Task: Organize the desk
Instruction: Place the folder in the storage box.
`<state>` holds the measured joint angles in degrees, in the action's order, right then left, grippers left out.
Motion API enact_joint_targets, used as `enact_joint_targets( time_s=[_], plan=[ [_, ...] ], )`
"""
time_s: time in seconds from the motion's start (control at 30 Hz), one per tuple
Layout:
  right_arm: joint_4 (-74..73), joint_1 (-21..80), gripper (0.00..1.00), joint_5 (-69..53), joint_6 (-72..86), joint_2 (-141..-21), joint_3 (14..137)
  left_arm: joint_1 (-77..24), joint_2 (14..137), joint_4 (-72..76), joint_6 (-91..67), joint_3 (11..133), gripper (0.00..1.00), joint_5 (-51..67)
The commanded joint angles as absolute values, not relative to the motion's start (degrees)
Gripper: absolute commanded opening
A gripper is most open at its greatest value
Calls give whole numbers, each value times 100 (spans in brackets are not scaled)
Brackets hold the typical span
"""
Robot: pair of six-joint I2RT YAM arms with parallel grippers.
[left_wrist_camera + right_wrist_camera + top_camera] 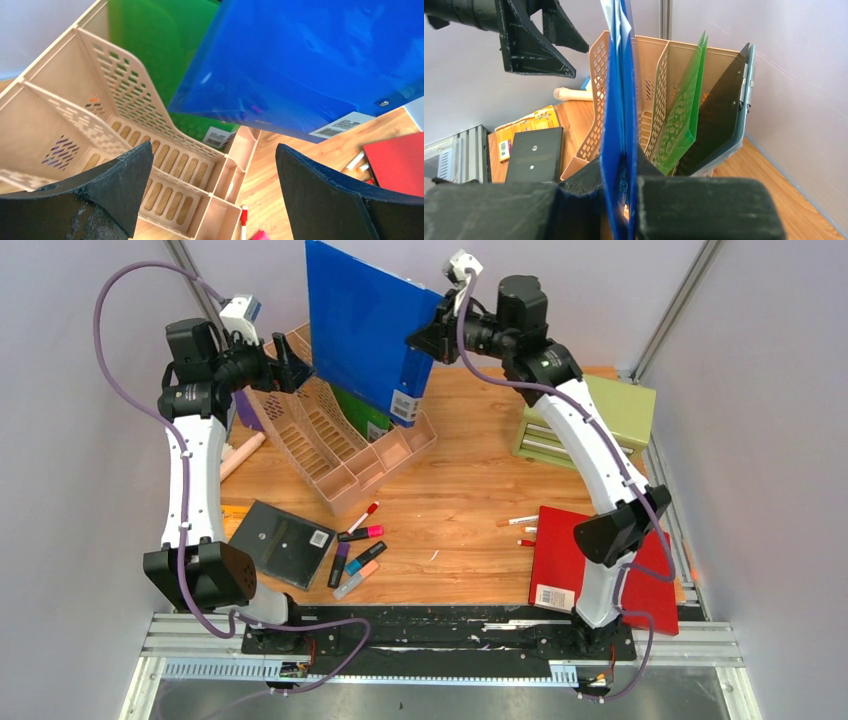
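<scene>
A light orange-brown wood-grain desk lies beneath both arms. At left, the left gripper hangs with jaws spread wide, holding nothing, beside a beige slotted plastic file organizer. Further right, the right gripper pinches a flat blue plastic folder upright over the organizer.

A robot lab cell. Plain lilac panels and aluminium struts stand around the desk; 2 arms are bolted at its front rail.

Top camera high over the rack, left wrist close above it, right wrist level beside it, all sharing it.
</scene>
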<state>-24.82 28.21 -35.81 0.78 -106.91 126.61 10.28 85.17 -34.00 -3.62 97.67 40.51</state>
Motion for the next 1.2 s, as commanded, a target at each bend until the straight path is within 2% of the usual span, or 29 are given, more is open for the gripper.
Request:
enact_joint_targets(
  time_s=[0.0,0.13,0.3,0.67,1.17],
  plan=[
    [-2378,3186,0,-2383,66,-10976,13313,1070,8208,-3546,-96,9945,100,3449],
    [-2413,3540,0,-1528,19,-11261,13665,1072,8002,-3521,-15,9781,100,3269],
    [-2413,3665,0,-1042,129,-11501,14101,1068,7775,-3481,215,9549,100,3141],
    [-2343,3665,0,-867,308,-11516,14683,1072,7745,-3384,315,9335,100,3194],
    [-1922,3699,0,-522,344,-11957,14476,1072,7685,-3276,264,9194,100,3296]
  ],
)
